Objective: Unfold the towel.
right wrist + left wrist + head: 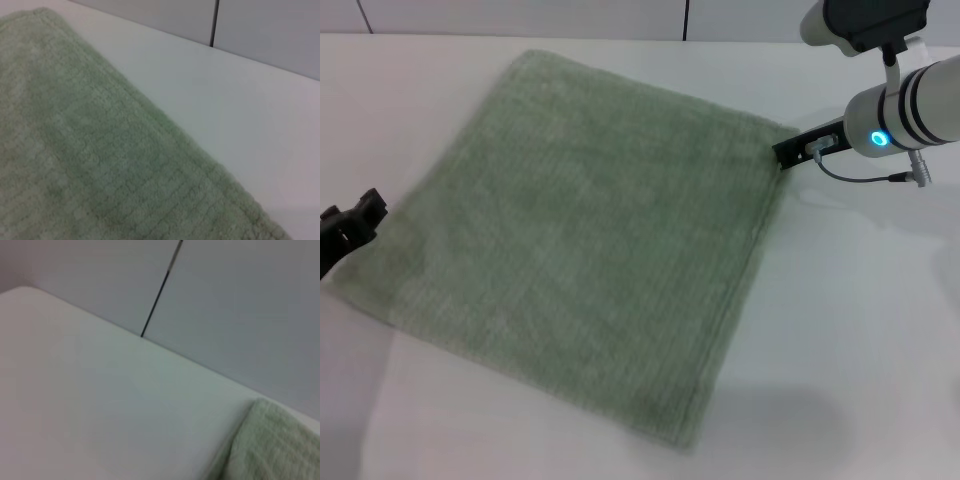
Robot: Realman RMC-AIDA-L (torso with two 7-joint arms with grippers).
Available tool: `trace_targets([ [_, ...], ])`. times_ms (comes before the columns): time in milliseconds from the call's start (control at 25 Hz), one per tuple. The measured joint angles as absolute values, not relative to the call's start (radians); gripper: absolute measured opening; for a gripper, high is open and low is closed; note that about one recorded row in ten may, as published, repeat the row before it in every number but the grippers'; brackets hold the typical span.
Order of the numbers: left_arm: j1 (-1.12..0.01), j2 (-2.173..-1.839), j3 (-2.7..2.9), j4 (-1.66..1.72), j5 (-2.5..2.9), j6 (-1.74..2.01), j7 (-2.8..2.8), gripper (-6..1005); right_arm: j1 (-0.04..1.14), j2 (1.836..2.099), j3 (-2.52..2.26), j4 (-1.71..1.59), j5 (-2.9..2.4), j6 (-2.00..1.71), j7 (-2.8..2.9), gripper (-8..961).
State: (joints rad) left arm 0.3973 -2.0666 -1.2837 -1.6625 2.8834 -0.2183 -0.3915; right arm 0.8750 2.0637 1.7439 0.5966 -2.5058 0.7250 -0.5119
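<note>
While both arms sit at opposite edges of the cloth, the towel (pixel 585 235) lies spread flat in one layer on the white table (pixel 860 340), turned like a diamond, one corner toward the far wall, one toward the near edge

- Towel: pale sage green, ribbed lines across the pile, hemmed border visible along the right and near sides. Surface mostly smooth; faint shallow creases mid-cloth. Near corner slightly thickened at the hem
- Right gripper (pixel 788 153): black tip low over the table, at the towel's right-hand corner, touching or just beside the hem. Whether it pinches cloth cannot be told; finger spacing not readable either. White forearm with a lit blue ring (pixel 878 139) behind it, a thin grey cable (pixel 860 178) looping below
- Left gripper (pixel 352 228): black, at the table's left side, just beside the towel's left corner. Contact with the cloth cannot be told; opening cannot be told
- Left wrist view: bare table, a towel corner (pixel 272 445) low in one corner of the picture, grey wall panels (pixel 240 305) with a dark seam behind
- Right wrist view: towel border (pixel 165 135) running diagonally, lying flat against the table, wall seam beyond
</note>
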Motion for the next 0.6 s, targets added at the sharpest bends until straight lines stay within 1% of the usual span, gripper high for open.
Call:
trace_targets([
  [160,0.407,-2.068,-1.294,-1.681,2.885,-0.207,-0.386,403,0.874,2.064,1.746,0.598,-2.506,0.725,-0.512,34],
  [360,0.385,-2.067,-1.272,-1.697,2.886,-0.129,-0.247,606,0.853,2.065,1.742,0.649,-2.507,0.711,-0.516,35],
  [400,0.375,-2.067,-1.265,-1.689,2.886,-0.095,-0.184,663,0.839,2.067,1.740,0.683,-2.508,0.699,-0.517,35],
  [440,0.343,-2.070,-1.252,-1.651,2.886,0.015,-0.028,720,0.801,2.068,1.738,0.766,-2.508,0.667,-0.519,35],
  [480,0.343,-2.070,-1.252,-1.651,2.886,0.015,-0.028,778,0.801,2.068,1.738,0.766,-2.508,0.667,-0.519,35],
  [520,0.312,-2.071,-1.243,-1.586,2.886,0.178,0.110,835,0.777,2.068,1.738,0.816,-2.508,0.644,-0.522,35],
  [560,0.312,-2.071,-1.243,-1.586,2.886,0.178,0.110,838,0.753,2.070,1.738,0.864,-2.509,0.624,-0.527,35],
  [600,0.296,-2.072,-1.240,-1.537,2.885,0.285,0.163,841,0.721,2.073,1.735,0.925,-2.507,0.593,-0.543,36],
])
